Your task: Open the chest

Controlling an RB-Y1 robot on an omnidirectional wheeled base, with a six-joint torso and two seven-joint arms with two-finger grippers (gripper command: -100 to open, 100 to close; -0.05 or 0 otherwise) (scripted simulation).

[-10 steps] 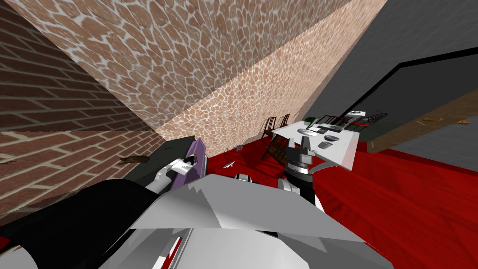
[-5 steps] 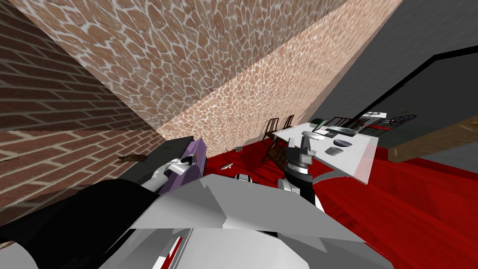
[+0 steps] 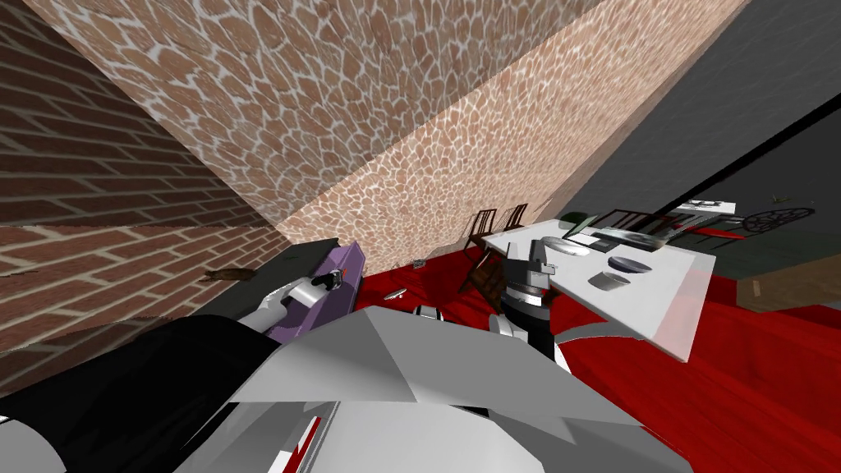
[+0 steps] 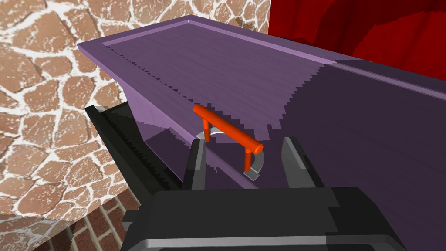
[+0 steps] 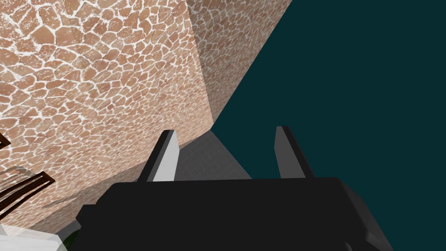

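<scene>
Since one second ago the head camera has turned, so that the desk point(image 3: 657, 305) now lies farther toward 3 o'clock in the head view. The chest point(image 3: 322, 305) and the left gripper point(image 3: 330, 281) keep their place at about 8 o'clock of centre.

**Chest.** It is a purple box point(image 4: 244, 74) set at the foot of the stone wall point(image 3: 369, 107), near the corner with the brick wall point(image 3: 82, 205). A dark slab point(image 4: 126, 148) lies along its side toward the bricks. An orange handle point(image 4: 228, 132), a bar on two short posts, stands on the face nearest the left gripper. Whether the lid is raised cannot be told.

**Left gripper** point(image 4: 244, 140). Its fingers point(image 4: 197, 163) stand apart, one on each side of the handle. The nearer post lies between them, and neither finger presses the bar.

**Right gripper** point(image 3: 535, 253). It is held up at about 3 to 4 o'clock of centre, in front of the desk's near edge. In the right wrist view point(image 5: 226, 129) its fingers are spread wide with nothing between them.

**Surroundings.** The white desk carries a plate point(image 3: 565, 245), a dark bowl point(image 3: 631, 264) and a grey bowl point(image 3: 609, 282). Two chairs point(image 3: 484, 222) stand at its 9 o'clock end, against the stone wall. The floor point(image 3: 698, 394) is red.
</scene>
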